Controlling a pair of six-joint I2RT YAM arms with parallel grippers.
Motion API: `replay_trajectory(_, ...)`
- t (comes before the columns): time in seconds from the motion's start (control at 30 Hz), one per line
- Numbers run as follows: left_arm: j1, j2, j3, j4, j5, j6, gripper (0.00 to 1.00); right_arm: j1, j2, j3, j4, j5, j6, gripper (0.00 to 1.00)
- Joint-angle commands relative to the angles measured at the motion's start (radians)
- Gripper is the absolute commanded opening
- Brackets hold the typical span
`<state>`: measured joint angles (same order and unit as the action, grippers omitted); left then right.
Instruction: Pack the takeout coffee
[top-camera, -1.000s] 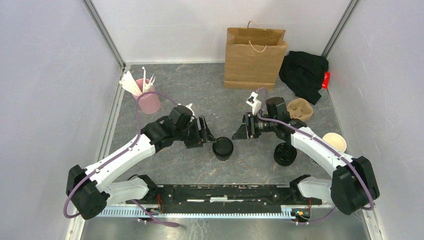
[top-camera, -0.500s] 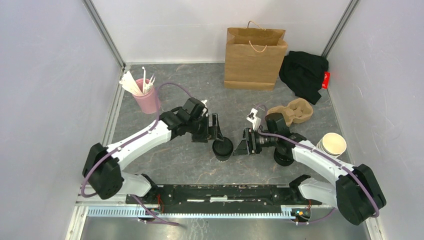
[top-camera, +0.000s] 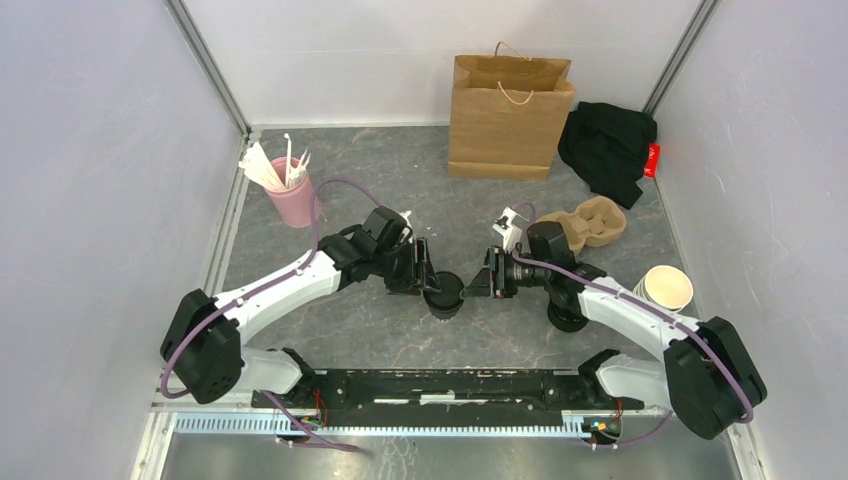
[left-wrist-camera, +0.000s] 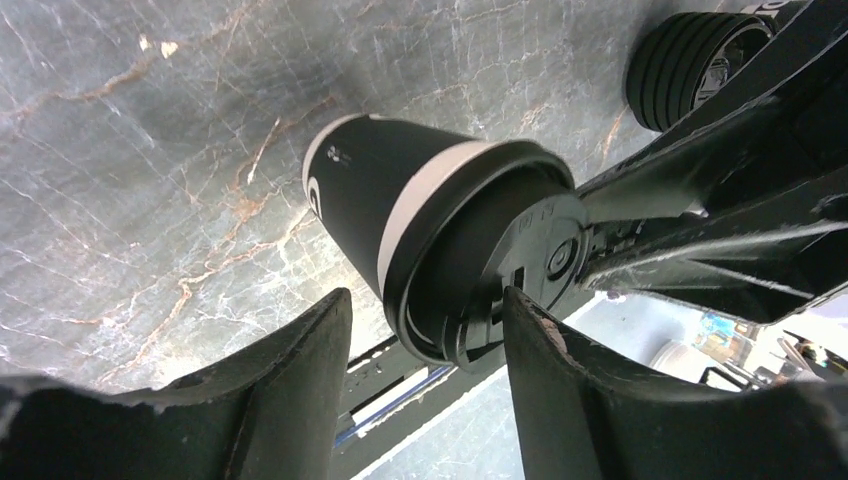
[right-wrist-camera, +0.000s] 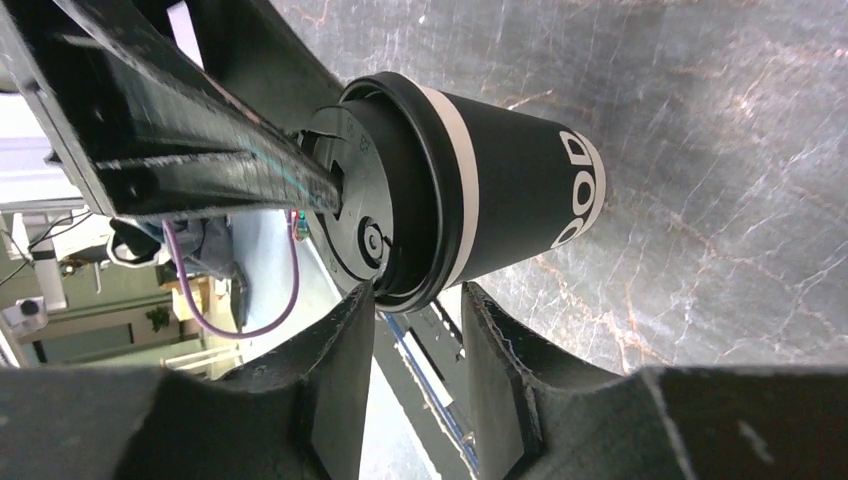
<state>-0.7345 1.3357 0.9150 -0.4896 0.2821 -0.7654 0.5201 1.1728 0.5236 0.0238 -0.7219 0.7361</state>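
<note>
The takeout coffee (top-camera: 443, 296), a black paper cup with a white band and a black dome lid, stands upright on the marble table between both arms. It also shows in the left wrist view (left-wrist-camera: 400, 200) and the right wrist view (right-wrist-camera: 500, 200). My left gripper (top-camera: 425, 276) is open at the lid's left side, one fingertip (left-wrist-camera: 520, 320) touching the lid top and the other clear of the cup wall. My right gripper (top-camera: 478, 284) comes from the right. Its fingers (right-wrist-camera: 340, 360) are part open around the lid rim, one on the lid and one under the rim.
A brown paper bag (top-camera: 510, 115) stands at the back, with black cloth (top-camera: 605, 145) to its right. A cardboard cup carrier (top-camera: 592, 222), a stack of cream-rimmed cups (top-camera: 668, 288) and a stack of black lids (top-camera: 566, 314) sit right. A pink stirrer cup (top-camera: 296, 203) is on the left.
Both grippers have closed in on the coffee cup's lid from either side. The left arm swung right and forward. The cup has stayed in place.
</note>
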Motion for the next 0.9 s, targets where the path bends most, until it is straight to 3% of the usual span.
replay_trajectory(0.0, -0.004, -0.053, -0.035, 0.071, 0.039, -0.092, 0.62, -0.001, 0.027, 0.073, 0.001, 0.073, -0.031, 0.43)
replay_trajectory(0.2, -0.026, -0.080, -0.072, 0.096, 0.059, -0.138, 0.60, -0.011, 0.086, 0.111, -0.017, 0.078, -0.066, 0.42)
replay_trajectory(0.3, -0.031, -0.091, -0.092, 0.117, 0.076, -0.161, 0.63, -0.021, 0.107, 0.131, -0.022, 0.072, -0.087, 0.44)
replay_trajectory(0.4, -0.031, -0.134, -0.085, 0.063, 0.041, -0.160, 0.73, -0.028, 0.116, 0.153, -0.046, 0.042, -0.101, 0.50)
replay_trajectory(0.53, -0.002, -0.226, -0.081, 0.005, -0.012, -0.158, 0.95, -0.068, 0.065, 0.142, -0.032, -0.014, -0.073, 0.60)
replay_trajectory(0.6, 0.017, -0.266, -0.083, -0.014, -0.021, -0.159, 0.97, -0.091, 0.029, 0.111, 0.001, -0.035, -0.045, 0.63)
replay_trajectory(0.67, 0.041, -0.288, -0.091, -0.035, -0.030, -0.162, 0.95, -0.101, 0.006, 0.080, 0.027, -0.052, -0.014, 0.63)
replay_trajectory(0.87, 0.096, -0.234, -0.132, 0.002, 0.014, -0.155, 0.74, -0.101, 0.015, 0.015, 0.113, -0.094, 0.048, 0.54)
